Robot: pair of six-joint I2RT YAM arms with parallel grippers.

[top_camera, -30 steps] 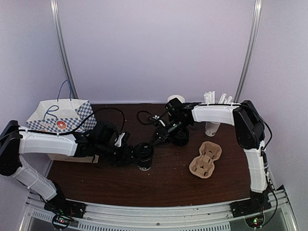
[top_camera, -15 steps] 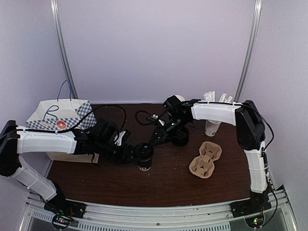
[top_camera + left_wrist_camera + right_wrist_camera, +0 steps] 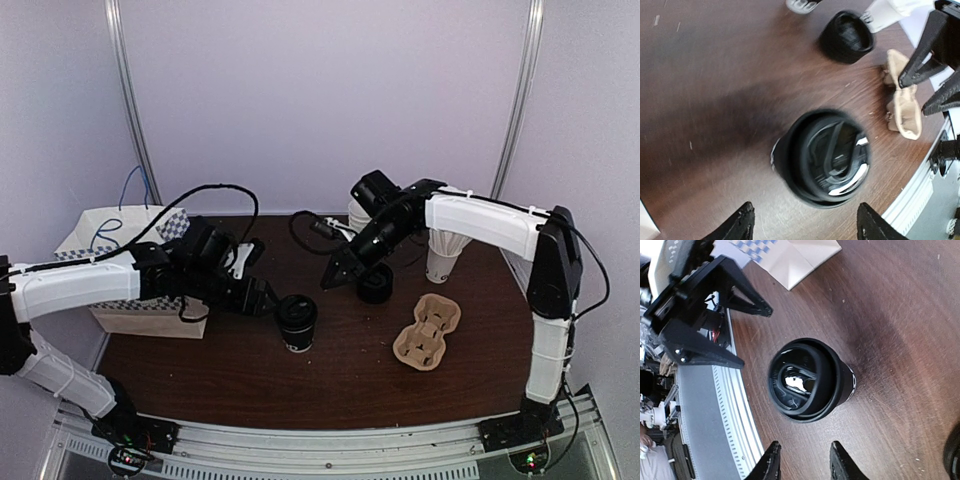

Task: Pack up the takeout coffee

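**Top view of the bench (image 3: 230,385).** Centre: the takeout coffee (image 3: 297,322), a black lidded cup, stands upright on the dark wood. The left pincer (image 3: 262,299) lies just beside the cup on its left. Whether the two touch cannot be told from here, nor how far the jaws stand apart. The right pincer (image 3: 334,277) hangs behind and to the right of the cup, apart from it, tips pointing down and left. Just right of that pincer sits a short black stack of lids (image 3: 376,287). Toward the right edge lies a brown pulp cup carrier (image 3: 427,331). Behind it stands a white cup (image 3: 441,262), its top hidden by the right arm. Far left: a paper bag (image 3: 115,228) with blue-checked trim, partly crossed by the left arm.
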